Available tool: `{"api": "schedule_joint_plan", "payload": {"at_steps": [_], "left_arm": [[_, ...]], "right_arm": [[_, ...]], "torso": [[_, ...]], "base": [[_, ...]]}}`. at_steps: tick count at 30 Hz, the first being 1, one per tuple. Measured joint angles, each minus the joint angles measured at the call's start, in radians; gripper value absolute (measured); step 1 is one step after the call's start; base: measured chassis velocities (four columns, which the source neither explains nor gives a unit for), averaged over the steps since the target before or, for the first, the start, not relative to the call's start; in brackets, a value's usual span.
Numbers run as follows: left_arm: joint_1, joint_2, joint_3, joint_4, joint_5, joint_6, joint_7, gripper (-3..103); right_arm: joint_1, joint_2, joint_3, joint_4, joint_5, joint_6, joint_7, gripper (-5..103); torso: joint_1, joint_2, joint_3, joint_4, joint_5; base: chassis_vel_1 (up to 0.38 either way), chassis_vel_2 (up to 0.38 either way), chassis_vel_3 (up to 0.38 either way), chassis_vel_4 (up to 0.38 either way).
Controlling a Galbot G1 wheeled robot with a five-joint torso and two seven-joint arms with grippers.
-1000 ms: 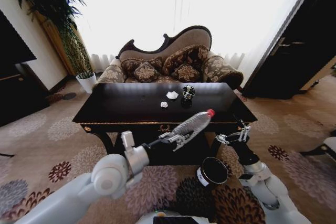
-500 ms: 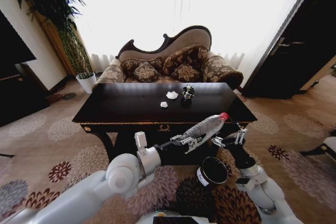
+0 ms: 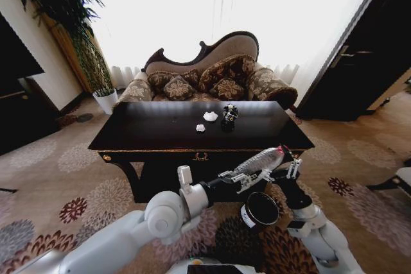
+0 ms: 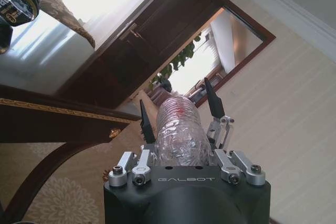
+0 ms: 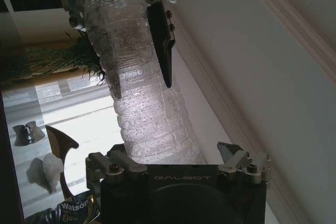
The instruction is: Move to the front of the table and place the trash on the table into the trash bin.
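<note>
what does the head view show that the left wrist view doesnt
Head view alone: the trash bin on the carpet below the bottle, two paper wads on the table, and the right gripper by the bottle's cap end.
Left wrist view alone: a doorway with a plant beyond it.
Both: the left gripper shut on the bottle, and the dark crumpled can.

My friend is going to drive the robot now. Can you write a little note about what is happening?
Left gripper: jaws shut on the plastic bottle, held just past the table front edge, above the trash bin.
Right gripper: jaws open, right at the bottle's cap end.
On the table: two white paper wads and a dark crumpled can.
Done: bottle lifted off.
Left: drop the bottle in, then bin the wads and the can.
</note>
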State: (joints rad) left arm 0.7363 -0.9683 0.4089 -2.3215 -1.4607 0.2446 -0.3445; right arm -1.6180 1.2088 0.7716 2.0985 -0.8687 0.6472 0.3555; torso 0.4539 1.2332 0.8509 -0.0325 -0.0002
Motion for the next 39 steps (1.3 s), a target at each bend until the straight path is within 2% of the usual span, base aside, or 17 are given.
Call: {"api": "schedule_joint_plan", "payload": {"at_steps": [1,2,7,8,10,12,15,16,20,26,27,30,32,33,35,36,39], "left_arm": [[0.002,0.0,0.0,0.0,0.002,0.0,0.0,40],[0.002,0.0,0.0,0.0,0.002,0.0,0.0,40],[0.02,0.003,-0.003,-0.006,0.006,-0.005,0.004,39],[0.02,0.003,-0.003,-0.006,0.006,-0.005,0.004,39],[0.032,0.007,-0.004,-0.009,0.015,-0.005,0.006,39],[0.035,0.008,-0.005,-0.01,0.017,-0.005,0.007,39],[0.044,0.013,-0.006,-0.013,0.025,-0.004,0.009,39],[0.045,0.018,-0.006,-0.015,0.029,-0.003,0.009,39],[0.045,0.021,-0.007,-0.018,0.03,-0.001,0.009,39],[0.038,0.029,-0.01,-0.022,0.029,0.005,0.009,39],[0.038,0.032,-0.014,-0.024,0.025,0.008,0.009,36],[0.04,0.033,-0.021,-0.025,0.019,0.012,0.009,39],[0.041,0.038,-0.027,-0.026,0.019,0.016,0.009,48],[0.041,0.038,-0.027,-0.026,0.019,0.016,0.009,48],[0.04,0.042,-0.037,-0.031,0.025,0.025,0.005,59],[0.04,0.042,-0.037,-0.031,0.025,0.025,0.005,59],[0.024,0.054,-0.048,-0.05,0.102,0.046,-0.002,76]], "right_arm": [[0.0,0.0,-0.001,-0.001,0.0,0.001,0.0,90],[0.0,0.0,-0.001,-0.001,0.0,0.001,0.0,90],[-0.002,0.003,-0.009,-0.004,0.0,0.003,-0.002,63],[-0.002,0.003,-0.009,-0.004,0.0,0.003,-0.002,63],[-0.005,0.006,-0.011,-0.008,0.002,0.005,-0.002,52],[-0.006,0.007,-0.011,-0.009,0.003,0.006,-0.002,52],[-0.009,0.013,-0.012,-0.012,0.003,0.01,-0.001,47],[-0.009,0.015,-0.012,-0.012,0.003,0.011,-0.001,40],[-0.007,0.017,-0.014,-0.012,0.003,0.012,-0.001,36],[-0.008,0.017,-0.016,-0.012,0.007,0.012,0.002,36],[-0.008,0.017,-0.016,-0.012,0.007,0.012,0.002,36],[-0.009,0.02,-0.017,-0.012,0.007,0.012,0.004,36],[-0.01,0.024,-0.019,-0.012,0.007,0.013,0.005,35],[-0.01,0.024,-0.019,-0.012,0.007,0.013,0.005,35],[-0.01,0.027,-0.019,-0.012,0.009,0.013,0.006,32],[-0.01,0.027,-0.019,-0.012,0.009,0.013,0.006,32],[-0.008,0.032,-0.021,-0.015,0.011,0.013,0.008,27]], "torso": [[0.0,0.0,0.0,0.0,0.0],[0.0,0.0,0.0,0.0,0.0],[0.0,0.0,0.0,0.0,0.0],[0.0,0.0,0.0,0.0,0.0],[0.0,0.0,0.0,0.0,0.0],[0.0,0.0,0.0,0.0,0.0],[0.0,0.0,0.0,0.0,0.0],[0.0,0.0,0.0,0.0,-0.0001],[0.0,0.0,0.0,0.0,-0.0001],[0.0,0.0,0.0,0.0,-0.0001],[0.0,0.0,0.0,0.0,0.0],[0.0,0.0,0.0,0.0,0.0],[0.0,0.0,0.0,0.0,0.0],[0.0,0.0,0.0,0.0,0.0],[0.0,0.0,0.0,0.0,-0.0001],[0.0,0.0,0.0,0.0,-0.0001],[0.0,0.0,0.0,0.0,-0.0001]], "base": [[0.0,0.0,0.0,0.0],[0.0,0.0,0.0,0.0],[0.0,0.0,0.0,0.0],[0.0,0.0,0.0,0.0],[0.0,0.0,0.0,0.0],[0.0,0.0,0.0,0.0],[0.0,0.0,0.0,0.0],[0.0,0.0,0.0,0.0],[0.0,0.0,0.0,0.0],[0.0,0.0,0.0,0.0],[0.0,0.0,0.0,0.0],[0.0,0.0,0.0,0.0],[0.0,0.0,0.0,0.0],[0.0,0.0,0.0,0.0],[0.0,0.0,0.0,0.0],[0.0,0.0,0.0,0.0],[0.0,0.0,0.0,0.0]]}}
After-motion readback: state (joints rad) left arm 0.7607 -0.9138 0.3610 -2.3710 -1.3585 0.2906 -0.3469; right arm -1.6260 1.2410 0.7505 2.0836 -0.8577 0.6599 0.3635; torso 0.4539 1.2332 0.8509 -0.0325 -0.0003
